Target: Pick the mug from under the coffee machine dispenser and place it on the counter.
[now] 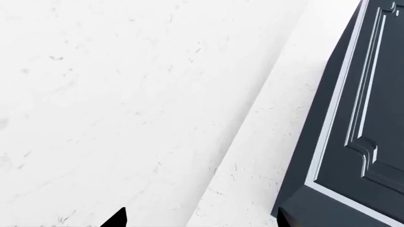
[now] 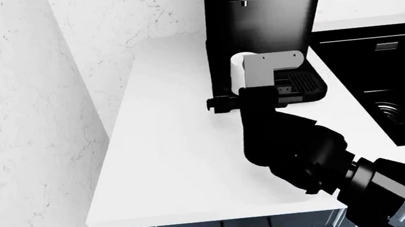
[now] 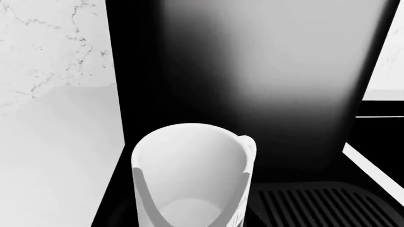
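Right wrist view — mug [image 3: 189, 175], no legible writing

My broad, smooth white worktop [image 2: 170, 167] carries the tall black boxy coffee machine [image 2: 264, 24] at its back edge, beside a black sink [image 2: 387, 95] set into it.

The small cylindrical mug [image 3: 189, 175] is plain white, shaded grey inside. The tall boxy coffee machine [image 2: 264, 15] is glossy black with a silver dial and a ribbed black drip tray [image 3: 315, 205]. The smooth slab table [image 2: 176, 149] is plain white over dark blue panelled cabinets [image 1: 363, 118]. The wall [image 2: 16, 109] is white, marbled with faint grey veins.
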Controlling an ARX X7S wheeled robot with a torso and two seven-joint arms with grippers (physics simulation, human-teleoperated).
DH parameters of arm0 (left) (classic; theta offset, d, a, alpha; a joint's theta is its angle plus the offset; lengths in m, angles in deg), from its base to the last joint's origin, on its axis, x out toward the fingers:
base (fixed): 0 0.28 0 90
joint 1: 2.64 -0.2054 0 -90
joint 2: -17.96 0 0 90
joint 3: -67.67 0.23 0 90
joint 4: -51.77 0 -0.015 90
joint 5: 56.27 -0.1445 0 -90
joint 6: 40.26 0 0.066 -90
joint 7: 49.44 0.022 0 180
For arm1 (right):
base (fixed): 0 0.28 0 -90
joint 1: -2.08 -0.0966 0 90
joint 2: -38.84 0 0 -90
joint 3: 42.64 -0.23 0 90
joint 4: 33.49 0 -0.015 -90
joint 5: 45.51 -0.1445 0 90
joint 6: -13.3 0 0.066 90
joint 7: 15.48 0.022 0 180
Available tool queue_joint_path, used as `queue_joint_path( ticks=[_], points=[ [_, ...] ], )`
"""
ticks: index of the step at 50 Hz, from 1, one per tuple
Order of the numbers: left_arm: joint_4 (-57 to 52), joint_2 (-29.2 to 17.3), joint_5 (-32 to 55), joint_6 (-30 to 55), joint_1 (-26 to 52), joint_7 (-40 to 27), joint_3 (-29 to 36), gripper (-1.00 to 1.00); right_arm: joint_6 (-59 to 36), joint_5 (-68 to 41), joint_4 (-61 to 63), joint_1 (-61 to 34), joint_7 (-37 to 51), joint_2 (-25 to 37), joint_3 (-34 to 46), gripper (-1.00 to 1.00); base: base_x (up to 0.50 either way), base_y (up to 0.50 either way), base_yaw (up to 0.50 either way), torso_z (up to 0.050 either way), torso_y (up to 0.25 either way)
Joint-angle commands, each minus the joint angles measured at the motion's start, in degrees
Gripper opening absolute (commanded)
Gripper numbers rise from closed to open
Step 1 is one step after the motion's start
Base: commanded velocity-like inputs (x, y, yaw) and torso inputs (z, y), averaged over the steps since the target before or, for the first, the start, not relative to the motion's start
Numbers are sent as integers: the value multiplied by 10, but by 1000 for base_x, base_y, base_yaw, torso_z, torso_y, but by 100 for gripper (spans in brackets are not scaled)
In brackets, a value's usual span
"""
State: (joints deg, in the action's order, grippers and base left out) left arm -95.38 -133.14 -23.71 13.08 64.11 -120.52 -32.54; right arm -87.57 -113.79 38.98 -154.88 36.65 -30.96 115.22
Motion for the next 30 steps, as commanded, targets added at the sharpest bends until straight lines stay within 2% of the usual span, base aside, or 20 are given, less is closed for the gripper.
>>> queue_joint_path(
  ticks=[1,30],
  points=[
    [3,2,1,-1,0,2,0,100,-4,11,0,-3,3,-1,1,-100,0,0,0,0,0],
    [2,5,4,1,0,5,-2,100,-26,28,72,-37,32,18,6,-100,0,0,0,0,0]
  ],
)
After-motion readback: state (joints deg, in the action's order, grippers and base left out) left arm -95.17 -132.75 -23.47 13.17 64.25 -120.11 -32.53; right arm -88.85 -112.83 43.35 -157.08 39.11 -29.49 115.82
